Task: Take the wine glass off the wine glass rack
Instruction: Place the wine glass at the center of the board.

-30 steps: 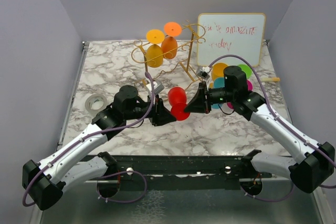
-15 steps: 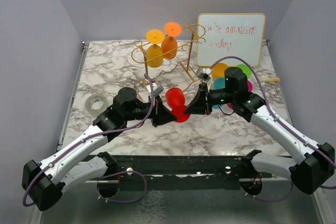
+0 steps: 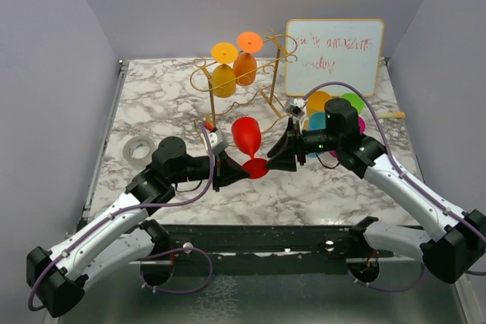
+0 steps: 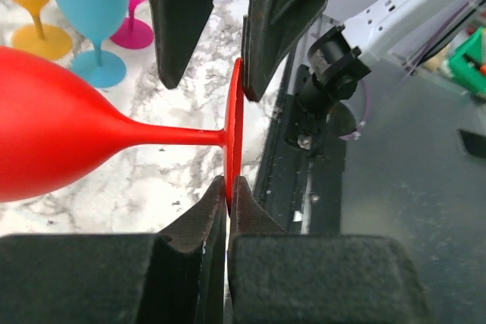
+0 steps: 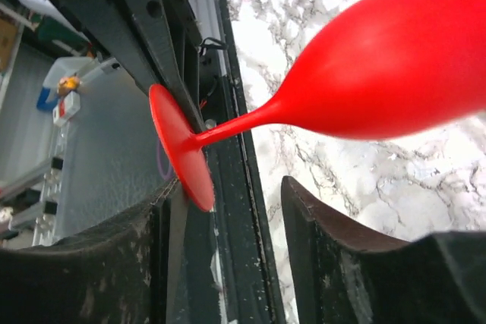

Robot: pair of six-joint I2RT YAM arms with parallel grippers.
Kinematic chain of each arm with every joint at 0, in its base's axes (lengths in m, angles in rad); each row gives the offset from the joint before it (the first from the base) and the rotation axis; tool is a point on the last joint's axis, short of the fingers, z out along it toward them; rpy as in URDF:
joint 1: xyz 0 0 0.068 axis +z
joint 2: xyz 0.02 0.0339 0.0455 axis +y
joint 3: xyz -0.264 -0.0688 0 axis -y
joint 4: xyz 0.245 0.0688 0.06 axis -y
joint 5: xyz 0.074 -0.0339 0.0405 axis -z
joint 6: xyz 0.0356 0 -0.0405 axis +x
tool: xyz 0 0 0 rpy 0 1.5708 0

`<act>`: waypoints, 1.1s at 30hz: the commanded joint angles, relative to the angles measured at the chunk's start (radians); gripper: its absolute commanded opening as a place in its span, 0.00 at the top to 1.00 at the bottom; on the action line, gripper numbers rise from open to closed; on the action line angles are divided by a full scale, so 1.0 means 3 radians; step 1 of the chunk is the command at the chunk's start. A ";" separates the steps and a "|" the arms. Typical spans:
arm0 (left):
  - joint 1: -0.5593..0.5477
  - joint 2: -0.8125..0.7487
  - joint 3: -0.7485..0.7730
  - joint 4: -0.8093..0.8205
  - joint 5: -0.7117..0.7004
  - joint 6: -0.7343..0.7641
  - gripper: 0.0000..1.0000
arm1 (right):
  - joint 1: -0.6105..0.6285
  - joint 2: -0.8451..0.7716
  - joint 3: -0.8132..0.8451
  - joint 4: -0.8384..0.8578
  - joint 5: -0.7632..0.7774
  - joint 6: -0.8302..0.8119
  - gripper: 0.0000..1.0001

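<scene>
From above, we saw the red wine glass (image 3: 247,138) off the wine glass rack (image 3: 270,66), tilted in the air over the tabletop (image 3: 334,180) between the two arms. The left pincer (image 3: 234,168) was clenched on its foot. The right pincer (image 3: 277,158) stood at the same foot from the other side. Two orange glasses (image 3: 223,80) hung on the rack well behind.

In the left wrist view, the left pincer (image 4: 228,187) pinched only the thin rim of the foot, with the bowl (image 4: 45,142) hanging far out to one side. We judged this a weak hold: the bowl's weight could turn the disc between the pads, or pull it out altogether. The right pincer (image 4: 213,85) straddled the opposite rim, its fingers parted.

In the right wrist view, the right pincer (image 5: 228,191) was released, the stem lying beyond the fingertips, yet the foot lay against one finger (image 5: 144,240). We thought a careless retreat could drag that finger across the disc and knock the glass (image 5: 395,66) loose, dropping it onto the tabletop or against the standing glasses (image 4: 91,5) nearby.
</scene>
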 commanded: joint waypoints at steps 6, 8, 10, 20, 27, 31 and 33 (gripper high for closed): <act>-0.0071 -0.0289 -0.0147 -0.0415 0.0365 0.1118 1.00 | -0.0011 -0.0352 0.0249 -0.0112 0.1450 0.0329 0.29; -0.0076 -0.0275 -0.0108 -0.0579 0.0367 0.1313 1.00 | -0.0011 -0.0357 0.0282 -0.0110 0.1569 0.0395 0.29; -0.0082 -0.0287 -0.0093 -0.0700 0.0377 0.1498 1.00 | -0.0011 -0.0344 0.0297 -0.0094 0.1711 0.0480 0.29; -0.0084 -0.0478 -0.0110 -0.1053 0.0586 0.2526 1.00 | -0.0165 -0.0252 0.0272 -0.0015 0.1797 0.0729 0.25; -0.0084 -0.0639 -0.0183 -0.1094 0.0470 0.2720 1.00 | -0.0634 -0.0203 -0.0054 0.0922 0.0450 0.1225 0.20; -0.0084 -0.0682 -0.0244 -0.1075 0.0591 0.2869 1.00 | -0.0632 -0.0197 -0.0171 0.1277 0.0153 0.1337 0.20; -0.0084 -0.0697 -0.0329 -0.1041 0.0613 0.3069 1.00 | -0.0634 -0.0131 -0.0050 0.1120 0.0062 0.1110 0.20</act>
